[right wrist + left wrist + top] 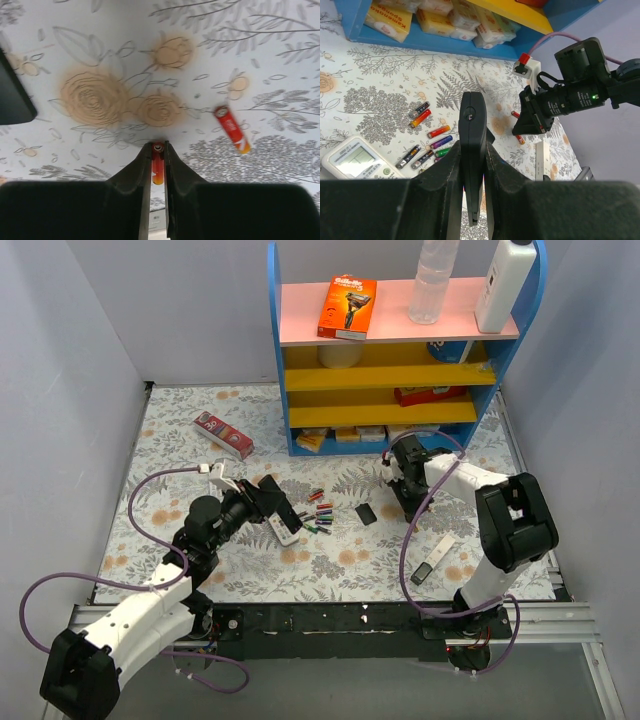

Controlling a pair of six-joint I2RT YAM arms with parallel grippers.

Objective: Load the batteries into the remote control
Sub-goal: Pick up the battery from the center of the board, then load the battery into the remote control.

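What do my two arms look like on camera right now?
Left arm and right arm: white links, black joints. A purple cable loops off each. Fingers are black and tapered. A green light glows on the right wrist.

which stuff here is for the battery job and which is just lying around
Job: small coloured cylindrical batteries; slim black remote in left gripper; red battery in right gripper.
Lying about: white device with screen; red cardboard box; blue shelf unit; orange razor pack.

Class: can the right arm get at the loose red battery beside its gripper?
Likely within reach: nothing covers the loose red battery. But the right gripper is shut on another battery, so it can't grasp it yet.
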